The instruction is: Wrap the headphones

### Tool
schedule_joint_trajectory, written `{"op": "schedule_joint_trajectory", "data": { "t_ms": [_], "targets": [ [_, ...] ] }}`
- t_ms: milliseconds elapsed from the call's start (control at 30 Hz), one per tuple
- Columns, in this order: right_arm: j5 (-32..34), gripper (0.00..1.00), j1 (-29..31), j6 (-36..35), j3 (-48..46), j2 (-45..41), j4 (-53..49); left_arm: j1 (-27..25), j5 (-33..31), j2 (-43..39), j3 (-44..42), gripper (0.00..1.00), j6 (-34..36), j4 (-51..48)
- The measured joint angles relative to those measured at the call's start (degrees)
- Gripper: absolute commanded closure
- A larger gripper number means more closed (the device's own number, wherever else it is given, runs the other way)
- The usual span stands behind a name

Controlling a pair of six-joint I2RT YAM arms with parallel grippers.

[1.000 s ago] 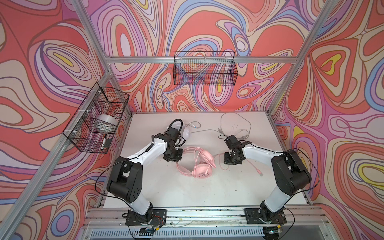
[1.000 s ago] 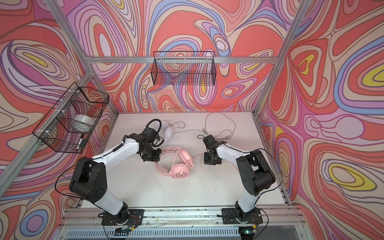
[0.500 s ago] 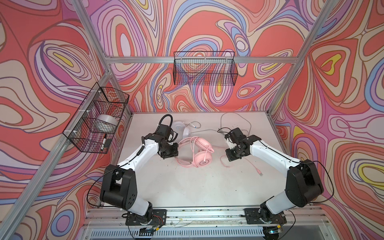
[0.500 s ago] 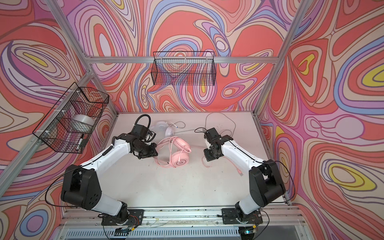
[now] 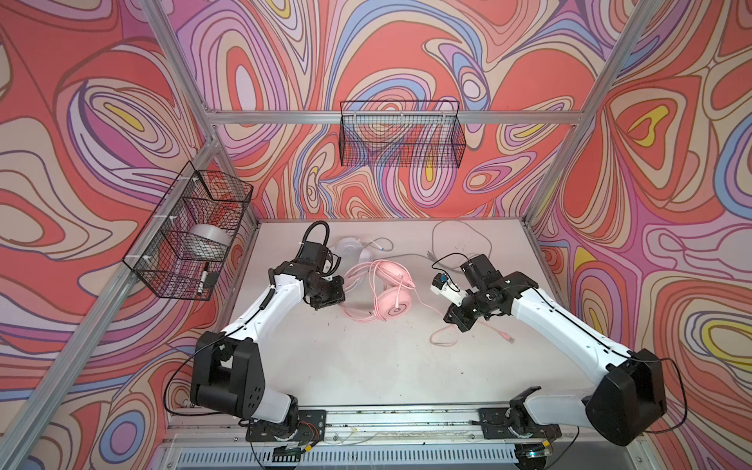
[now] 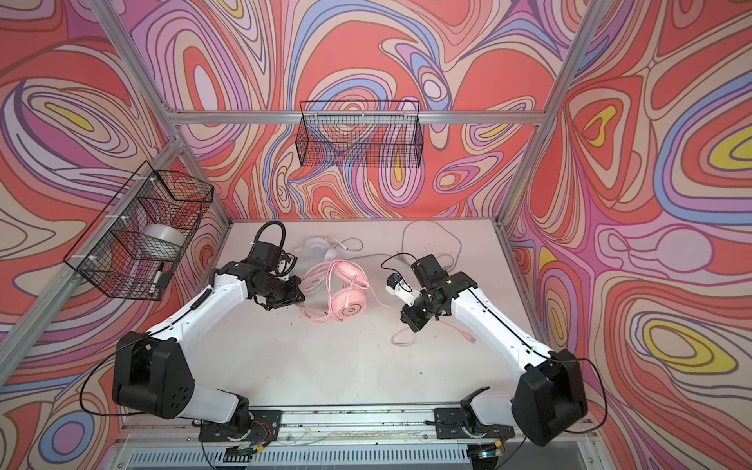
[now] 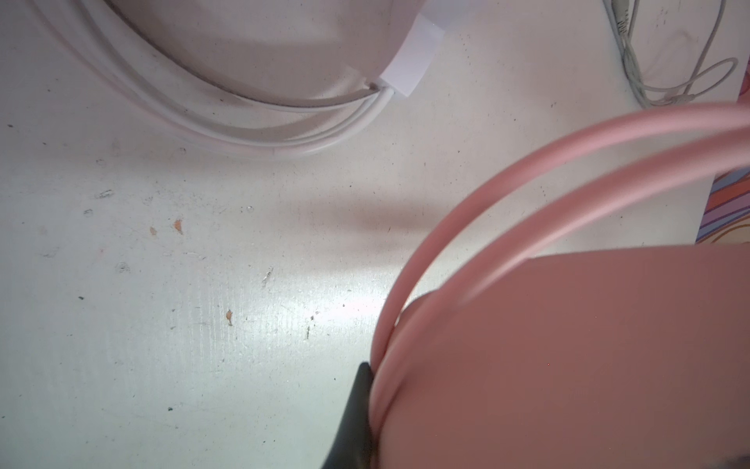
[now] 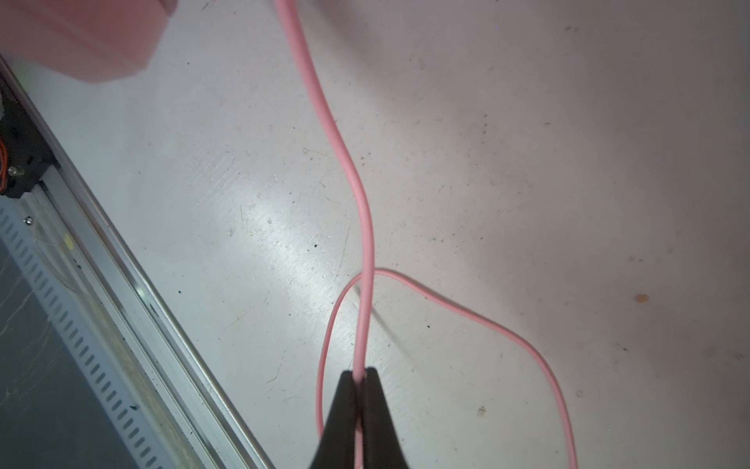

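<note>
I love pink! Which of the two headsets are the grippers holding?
The pink headset: the left gripper grips its headband, the right gripper pinches its pink cord. The white headset lies ungripped farther back.

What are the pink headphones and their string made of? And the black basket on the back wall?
The pink headphones look like smooth plastic with a soft sheen. The pink cord seems rubbery: it bends in loose loops. The basket looks like thin black metal wire in a grid, probably coated.

My scuffed white table (image 5: pixel 366 366) carries a white headset (image 5: pixel 350 246) at the back, a pink headset (image 5: pixel 392 303) mid-table, pink cord (image 8: pixel 367 227) alongside.
</note>
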Motion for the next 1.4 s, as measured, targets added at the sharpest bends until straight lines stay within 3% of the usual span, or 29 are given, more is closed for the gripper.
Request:
{"op": "schedule_joint_trajectory", "data": {
  "t_ms": [300, 500, 567, 733, 1000, 1233, 1400],
  "targets": [
    [-1.4, 1.00, 0.6, -0.8, -1.5, 9.7, 3.2, 0.6, -0.3, 0.0, -1.7, 1.00, -1.4, 0.2],
    [4.6, 1.00, 0.8, 1.3, 0.5, 17.1, 4.9, 0.8, -0.8, 0.1, -2.4, 1.00, -1.8, 0.2],
    [6.8, 0.95, 0.8, 2.3, 1.1, 18.8, 5.6, 0.8, -0.9, 0.1, -2.4, 1.00, -1.9, 0.2],
    [8.7, 0.81, 0.8, 4.3, 1.2, 17.9, 7.7, 0.8, -0.9, 0.4, -2.8, 1.00, -2.0, 0.4],
    [9.0, 0.74, 0.8, 7.7, -0.1, 10.8, 11.0, 0.8, -0.9, 1.9, -3.7, 1.00, -2.5, 1.3],
    [10.1, 0.72, 1.3, 20.4, -0.3, 9.9, 12.2, 0.8, -0.8, 1.9, -3.7, 1.00, -2.9, 1.8],
    [9.8, 0.70, 2.3, 38.0, -1.2, 9.2, 14.0, 0.8, -0.8, 1.9, -3.8, 1.00, -2.9, 2.1]
  ]
}}
